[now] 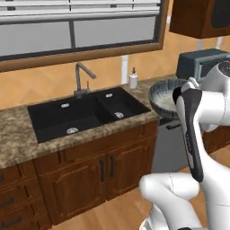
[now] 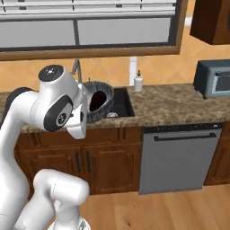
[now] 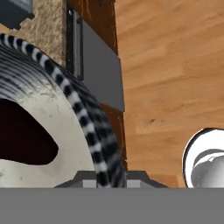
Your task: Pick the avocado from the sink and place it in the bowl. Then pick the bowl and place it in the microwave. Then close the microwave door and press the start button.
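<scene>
So the bowl (image 1: 165,95) is off the counter and in the air, tipped on its side, held up by the gripper (image 3: 105,175), whose jaws are clamped on the bowl's rim, as the hand view shows. In that view a very dark shape lies against the pale speckled inside, which I take to be the avocado (image 3: 24,140); the right base view shows the same dark patch inside the tilted bowl. The black sink (image 1: 85,112) holds nothing but its steel drains, so the first step looks done and the second is under way. The bowl hangs in front of the granite counter (image 2: 170,101), on my side of it. The dark boxy appliance (image 2: 213,78) far right on the counter may be the microwave, though I cannot tell for certain. Still left: carrying the bowl inside, closing the door, pressing start. Tilted like this, the fruit could roll out.
</scene>
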